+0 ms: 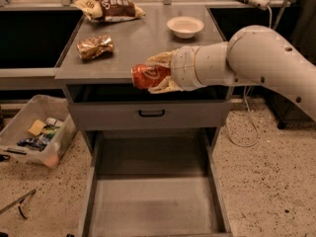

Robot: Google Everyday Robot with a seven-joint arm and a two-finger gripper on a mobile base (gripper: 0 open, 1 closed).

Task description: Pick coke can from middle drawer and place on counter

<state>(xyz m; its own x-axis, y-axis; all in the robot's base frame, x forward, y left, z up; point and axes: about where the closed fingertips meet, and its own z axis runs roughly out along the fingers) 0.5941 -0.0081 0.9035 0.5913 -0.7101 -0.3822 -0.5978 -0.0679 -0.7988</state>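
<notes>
My gripper (157, 74) is shut on the red coke can (148, 76) and holds it on its side, level with the front edge of the grey counter (133, 41). The can hangs above the counter's front rim, a little over the closed drawer front with the black handle (151, 113). The middle drawer (153, 196) is pulled out below, and its flat grey floor holds nothing. My white arm reaches in from the right.
On the counter lie a gold-brown snack packet (95, 46), a brown-and-yellow chip bag (109, 7) and a white bowl (185, 26). A clear plastic bin of items (34, 132) stands on the speckled floor at the left. A cable trails on the floor at the right.
</notes>
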